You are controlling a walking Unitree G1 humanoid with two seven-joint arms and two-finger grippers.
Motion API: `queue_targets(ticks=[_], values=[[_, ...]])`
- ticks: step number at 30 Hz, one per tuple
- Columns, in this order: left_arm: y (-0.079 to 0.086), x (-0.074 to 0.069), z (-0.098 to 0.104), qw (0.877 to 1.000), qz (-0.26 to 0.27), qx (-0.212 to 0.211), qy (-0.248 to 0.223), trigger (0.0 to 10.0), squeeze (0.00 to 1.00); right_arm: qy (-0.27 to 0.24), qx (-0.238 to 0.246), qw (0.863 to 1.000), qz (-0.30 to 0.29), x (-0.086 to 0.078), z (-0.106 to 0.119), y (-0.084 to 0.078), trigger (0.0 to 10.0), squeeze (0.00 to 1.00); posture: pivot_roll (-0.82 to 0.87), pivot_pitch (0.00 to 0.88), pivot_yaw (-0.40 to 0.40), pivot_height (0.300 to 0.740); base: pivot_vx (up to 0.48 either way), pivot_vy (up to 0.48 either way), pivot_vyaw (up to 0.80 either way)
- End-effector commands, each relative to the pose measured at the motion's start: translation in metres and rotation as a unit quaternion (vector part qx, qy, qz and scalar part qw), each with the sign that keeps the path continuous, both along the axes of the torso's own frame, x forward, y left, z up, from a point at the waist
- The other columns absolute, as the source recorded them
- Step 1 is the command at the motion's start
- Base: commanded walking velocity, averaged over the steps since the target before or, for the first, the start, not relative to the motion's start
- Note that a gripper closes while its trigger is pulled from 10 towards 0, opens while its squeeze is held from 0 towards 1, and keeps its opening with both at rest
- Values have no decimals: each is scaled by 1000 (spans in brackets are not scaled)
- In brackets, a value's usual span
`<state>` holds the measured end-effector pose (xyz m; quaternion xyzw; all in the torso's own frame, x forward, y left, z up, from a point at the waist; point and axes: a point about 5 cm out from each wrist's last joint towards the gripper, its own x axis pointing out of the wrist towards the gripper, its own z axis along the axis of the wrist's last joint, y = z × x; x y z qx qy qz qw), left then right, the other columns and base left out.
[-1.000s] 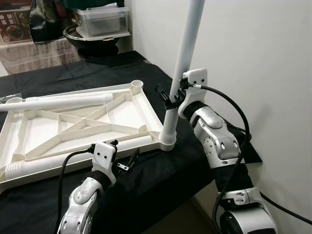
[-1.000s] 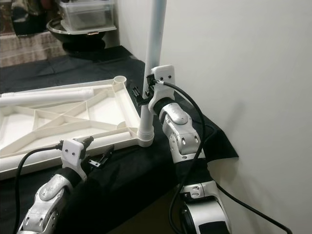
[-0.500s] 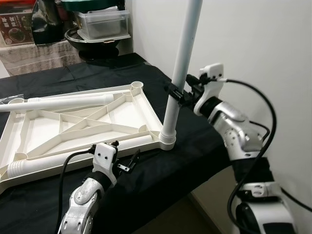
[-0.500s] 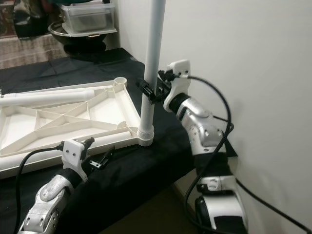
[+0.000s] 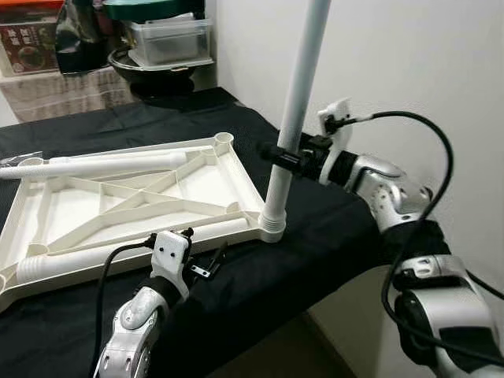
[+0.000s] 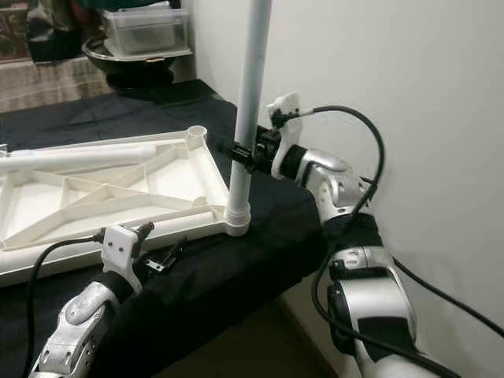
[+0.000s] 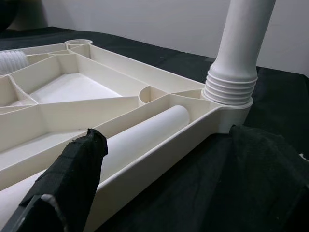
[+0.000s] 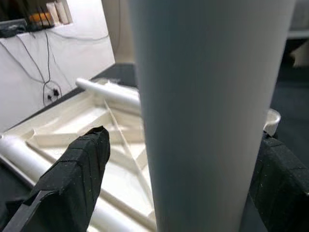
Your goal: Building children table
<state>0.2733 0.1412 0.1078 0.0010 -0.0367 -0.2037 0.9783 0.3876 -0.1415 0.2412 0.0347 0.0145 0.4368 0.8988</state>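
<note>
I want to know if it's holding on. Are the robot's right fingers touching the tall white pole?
Cannot tell. In the right wrist view the pole stands between both fingers, hiding any contact or gap.

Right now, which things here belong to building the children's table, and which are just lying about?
Job in hand:
- upturned tabletop
- upright leg in its corner socket, right claw around it
- three loose legs lying in the tabletop
- left claw, open near the tabletop's edge

Lying about:
- clear plastic box
- black bowl
</note>
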Motion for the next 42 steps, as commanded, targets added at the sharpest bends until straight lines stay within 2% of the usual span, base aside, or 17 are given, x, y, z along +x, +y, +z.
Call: queue_targets(ticks=[1, 12, 14, 15, 16, 18, 19, 20, 21, 30, 40, 42], values=[[1, -1, -4, 1000, 1, 0, 5, 10000, 0, -3, -17, 1000, 10, 3, -1, 4, 10000, 0, -3, 0, -91, 740, 0, 0, 0], [1, 0, -3, 1000, 2, 1, 1, 10000, 0, -12, -35, 999, 4, 13, -1, 5, 10000, 0, 19, 0, -109, 740, 0, 0, 0], [1, 0, -4, 1000, 3, 1, 1, 10000, 0, -13, -38, 999, 0, 14, -1, 2, 8431, 0, 20, 0, -113, 740, 0, 0, 0], [1, 0, -4, 1000, 3, 1, 1, 10000, 0, -13, -38, 999, 0, 14, -1, 2, 8431, 0, 20, 0, -113, 740, 0, 0, 0], [1, -1, -4, 1000, 3, 1, 1, 10000, 0, -13, -40, 999, -1, 14, -2, 0, 6235, 0, 21, 0, -115, 740, 0, 0, 0], [1, -1, -4, 1000, 3, 2, 2, 10000, 0, -13, -41, 999, -1, 15, -3, -1, 6235, 0, 21, 0, -115, 740, 0, 0, 0], [1, -1, -5, 1000, 3, 1, 2, 10000, 0, -13, -45, 999, -3, 14, -5, -2, 1176, 0, 21, 0, -117, 740, 0, 0, 0], [1, -1, -5, 1000, 3, 1, 2, 10000, 0, -13, -47, 999, -5, 15, -7, -3, 1176, 0, 21, 0, -117, 740, 0, 0, 0], [1, -2, -5, 1000, 3, 1, 2, 10000, 0, -11, -48, 999, -6, 15, -8, -4, 0, 0, 21, 0, -118, 740, 0, 0, 0], [-1, -1, -5, 1000, 0, 1, 1, 10000, 0, -8, -39, 999, -19, 15, -14, -6, 0, 0, 19, 0, -117, 740, 0, 0, 0], [-1, -2, -5, 1000, 0, 0, 1, 10000, 0, -9, -17, 999, -40, 17, -17, 3, 0, 0, 17, 0, -118, 740, 0, 0, 0], [-1, -2, -5, 1000, 1, 0, 0, 10000, 0, -6, -17, 996, -82, 20, -20, 8, 0, 0, 15, 0, -119, 740, 0, 0, 0]])
